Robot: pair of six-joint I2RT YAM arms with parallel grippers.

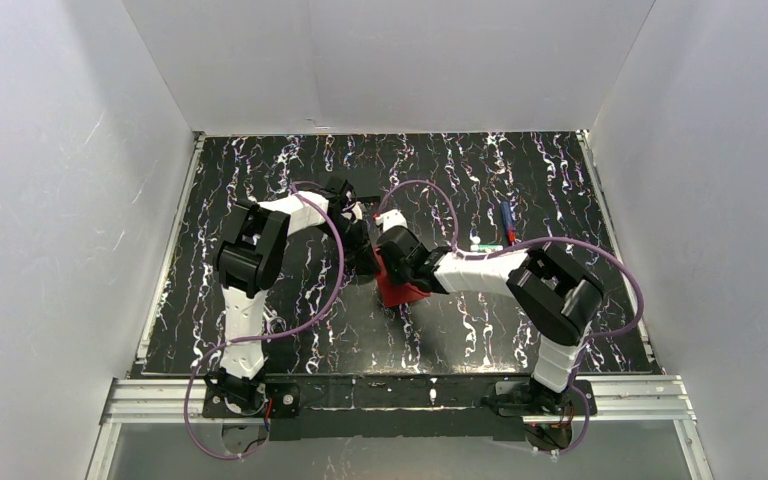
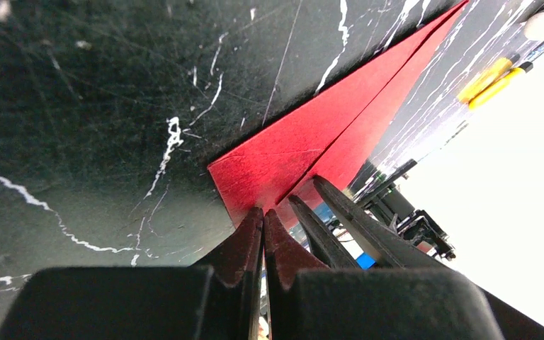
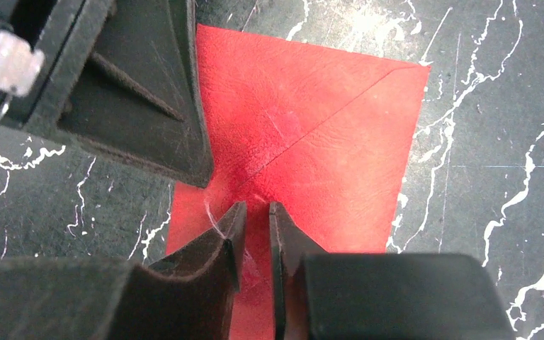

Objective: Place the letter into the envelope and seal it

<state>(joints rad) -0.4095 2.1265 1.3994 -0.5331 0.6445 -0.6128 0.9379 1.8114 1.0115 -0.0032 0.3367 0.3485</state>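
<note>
Red envelope (image 1: 398,290) lies flat at the middle of the table (image 1: 480,330), under both wrists. Left gripper (image 2: 263,211) clenched, tips on the envelope's edge, nothing between them. Right gripper (image 3: 257,205) slightly parted, tips resting where the diagonal creases meet, grasping nothing.

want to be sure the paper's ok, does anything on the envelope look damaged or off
The envelope shows fine wrinkles and pale scuff marks around the flap's point, beside the right gripper. No tear is visible and the flap lies flat.
</note>
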